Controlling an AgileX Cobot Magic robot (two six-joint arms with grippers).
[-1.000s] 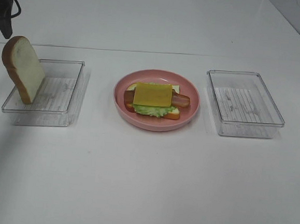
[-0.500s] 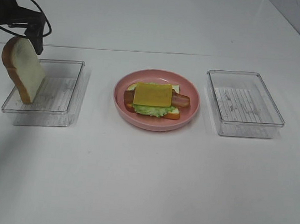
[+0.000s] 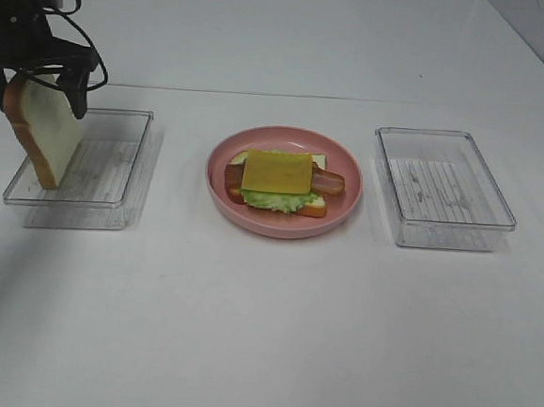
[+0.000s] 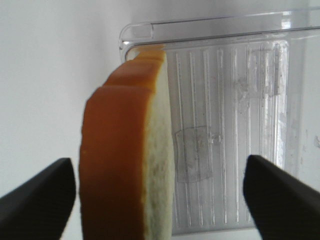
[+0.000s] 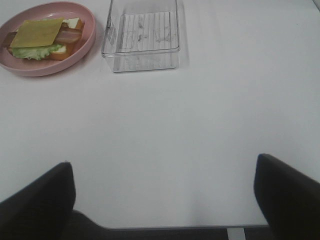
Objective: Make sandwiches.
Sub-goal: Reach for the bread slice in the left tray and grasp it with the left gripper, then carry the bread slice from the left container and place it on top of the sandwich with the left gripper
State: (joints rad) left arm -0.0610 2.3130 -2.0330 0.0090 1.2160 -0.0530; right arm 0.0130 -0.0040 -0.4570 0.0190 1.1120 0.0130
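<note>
At the far left of the white tabletop (image 3: 262, 335), the left claw (image 3: 38, 86) hangs over a single bread slice (image 3: 44, 134) that stands on edge, tilted, at the left end of the left clear tray (image 3: 115, 168). In the left wrist view its two dark fingers (image 4: 35, 195) sit wide on either side of the slice's orange crust, with daylight between each pad and the bread, so the claw is open around the slice and not pinching it. In the middle of the tabletop sits the pink plate (image 3: 342, 214), carrying the open-faced sandwich (image 3: 278, 180): a bottom bread slice, green lettuce (image 3: 270, 201), reddish-brown bacon strips (image 3: 330, 183) poking out at both sides, and a yellow cheese square (image 3: 276, 172) on top. To the right of the plate, apart from it, lies the right clear tray (image 3: 443, 189). The right claw (image 5: 165, 200) shows only in its own wrist view, hovering above bare tabletop with its fingers spread wide and nothing between them.
</note>
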